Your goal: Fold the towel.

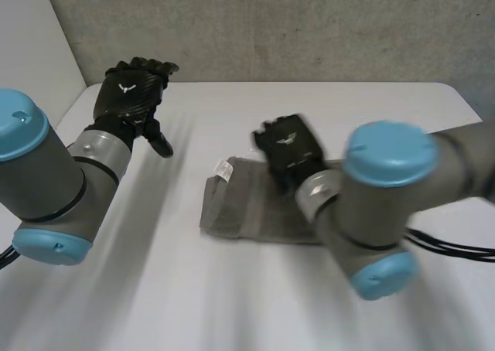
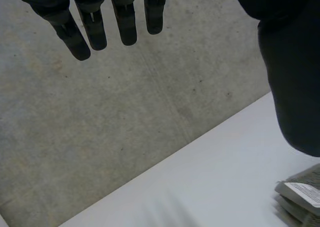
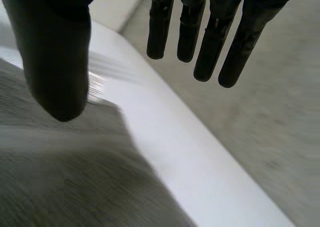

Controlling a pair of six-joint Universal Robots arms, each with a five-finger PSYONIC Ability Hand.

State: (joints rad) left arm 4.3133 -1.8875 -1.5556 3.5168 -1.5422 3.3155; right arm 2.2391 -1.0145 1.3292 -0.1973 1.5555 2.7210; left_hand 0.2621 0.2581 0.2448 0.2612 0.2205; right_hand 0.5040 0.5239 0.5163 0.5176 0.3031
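On the white table (image 1: pixel 155 281), head view: folded grey towel (image 1: pixel 240 206) lies mid-table, right hand (image 1: pixel 288 150) is over its far edge, left hand (image 1: pixel 128 96) is well apart. Left wrist view: fingers (image 2: pixel 125 22) straight, slightly spread, empty; the towel's labelled corner is beside the thumb. Right wrist view: fingers straight, apart, holding nothing; towel under thumb and palm.

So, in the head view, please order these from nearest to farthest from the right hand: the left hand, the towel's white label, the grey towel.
1. grey towel: lies under the right hand.
2. white label: at the towel's far left corner, beside that hand.
3. left hand: farthest, raised at the far left, fingers straight.
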